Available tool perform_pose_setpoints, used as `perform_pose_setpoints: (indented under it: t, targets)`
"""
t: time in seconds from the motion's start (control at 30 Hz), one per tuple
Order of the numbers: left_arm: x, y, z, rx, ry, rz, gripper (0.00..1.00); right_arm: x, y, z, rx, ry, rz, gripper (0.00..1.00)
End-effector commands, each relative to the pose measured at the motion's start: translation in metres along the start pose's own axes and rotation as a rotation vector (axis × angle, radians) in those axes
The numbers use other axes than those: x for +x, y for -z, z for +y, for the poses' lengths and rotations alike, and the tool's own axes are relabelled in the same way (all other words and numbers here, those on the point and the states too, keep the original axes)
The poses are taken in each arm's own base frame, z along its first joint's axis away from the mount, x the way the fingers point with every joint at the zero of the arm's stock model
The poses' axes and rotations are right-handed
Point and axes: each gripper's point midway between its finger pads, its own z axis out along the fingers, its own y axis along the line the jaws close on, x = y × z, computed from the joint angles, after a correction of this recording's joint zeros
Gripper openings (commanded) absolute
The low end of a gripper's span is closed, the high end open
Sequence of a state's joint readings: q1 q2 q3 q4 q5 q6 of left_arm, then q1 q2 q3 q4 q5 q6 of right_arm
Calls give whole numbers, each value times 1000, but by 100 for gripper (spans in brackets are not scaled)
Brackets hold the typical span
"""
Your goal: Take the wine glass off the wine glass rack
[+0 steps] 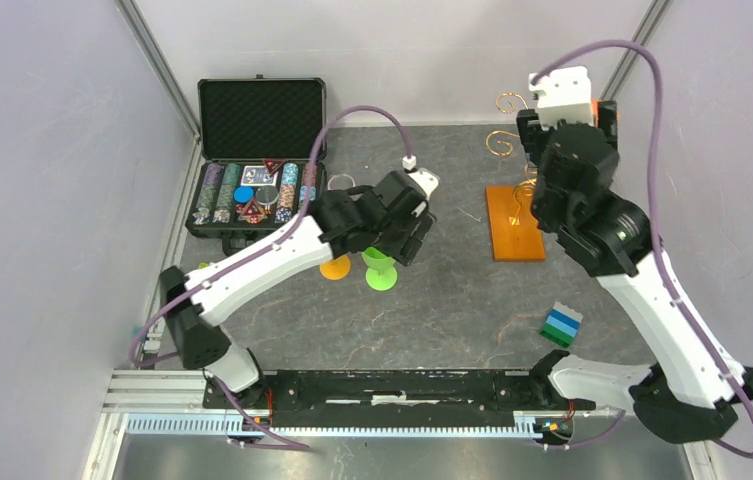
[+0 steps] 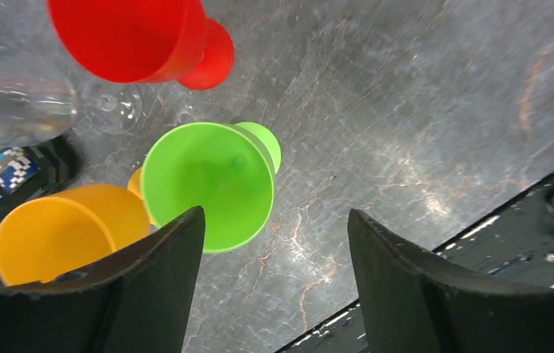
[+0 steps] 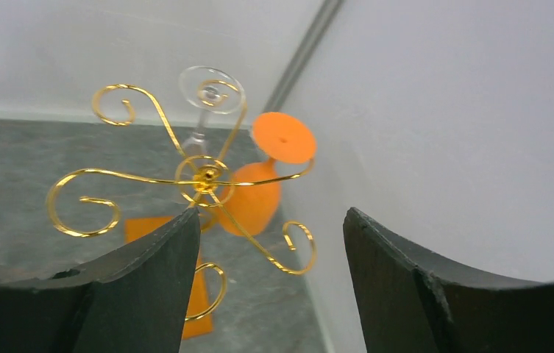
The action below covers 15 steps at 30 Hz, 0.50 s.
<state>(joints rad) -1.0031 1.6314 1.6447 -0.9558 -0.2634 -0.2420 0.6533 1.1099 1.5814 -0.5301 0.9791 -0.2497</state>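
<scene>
The right gripper [image 3: 274,243] is wide open and holds nothing. Just ahead of it, an orange wine glass [image 3: 253,204] hangs foot-up on the wine glass rack [image 3: 205,179]. It seems light, smooth plastic; I would grip the bowl gently.

The wine glass rack [image 3: 204,176] is glossy gold wire, its base [image 1: 507,240] smooth wood.

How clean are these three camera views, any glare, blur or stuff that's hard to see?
Top external view: evenly lit and sharp, soft shadows. Left wrist view: pale glare patches on the dark table, red glass slightly soft at the frame edge. Right wrist view: wine glass rack crisp, but the clear glass on it nearly fades into the pale wall.
</scene>
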Motion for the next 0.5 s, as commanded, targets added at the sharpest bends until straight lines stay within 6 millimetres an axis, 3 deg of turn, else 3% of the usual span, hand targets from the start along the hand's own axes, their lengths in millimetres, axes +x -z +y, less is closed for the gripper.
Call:
perform_pose_setpoints:
  t: [0.0, 0.23, 0.47]
  targets:
    - [-38, 50, 14, 9, 36, -215, 81, 3, -11, -23, 170, 259, 109, 75]
    - [-45, 92, 32, 15, 98, -392, 100, 18, -61, -38, 159, 396, 249, 69]
    - [-38, 119, 46, 16, 127, -512, 100, 41, -95, -28, 128, 483, 353, 71]
